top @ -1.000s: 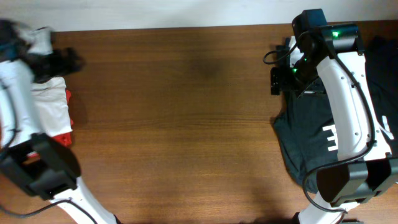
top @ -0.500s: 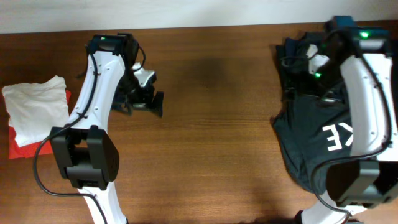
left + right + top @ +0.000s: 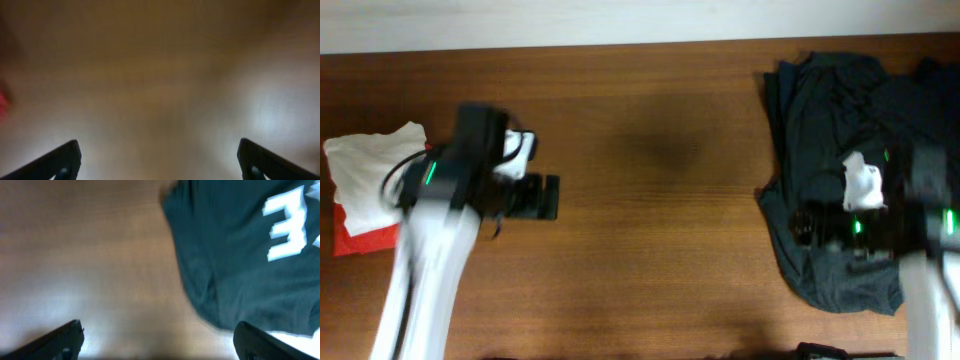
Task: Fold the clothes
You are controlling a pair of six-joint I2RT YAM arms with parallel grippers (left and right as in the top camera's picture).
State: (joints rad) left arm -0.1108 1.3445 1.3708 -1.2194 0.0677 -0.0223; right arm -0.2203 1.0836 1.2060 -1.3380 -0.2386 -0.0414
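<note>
White cotton T-shirt (image 3: 372, 172) lies folded in a flat rectangle at the far left edge of the brown wooden table (image 3: 660, 260). Its lower part rests on a flat red-orange garment (image 3: 358, 238), which shows below it and as a thin strip along its right side. Any print on the white cloth is too small to make out.

The left gripper (image 3: 548, 197), black at the end of a white arm, hangs over bare wood just to the right of the T-shirt and does not touch it. In the left wrist view its two dark fingertips (image 3: 62, 161) sit at the bottom corners of the frame, spread wide with nothing between them. Only blurred wood grain lies under them, with a faint red smear at the left edge.

A dark, crumpled shirt (image 3: 830, 120) covers the right end of the table, well apart from the white T-shirt. The right gripper (image 3: 804, 226) is above the lower left part of this dark shirt, and the arm behind it is heavily blurred. In the right wrist view its fingertips (image 3: 65, 339) also stand far apart and hold nothing. That view shows bare table on the left and the dark cloth on the right, with large white block letters (image 3: 287, 227) printed near the top right corner.
</note>
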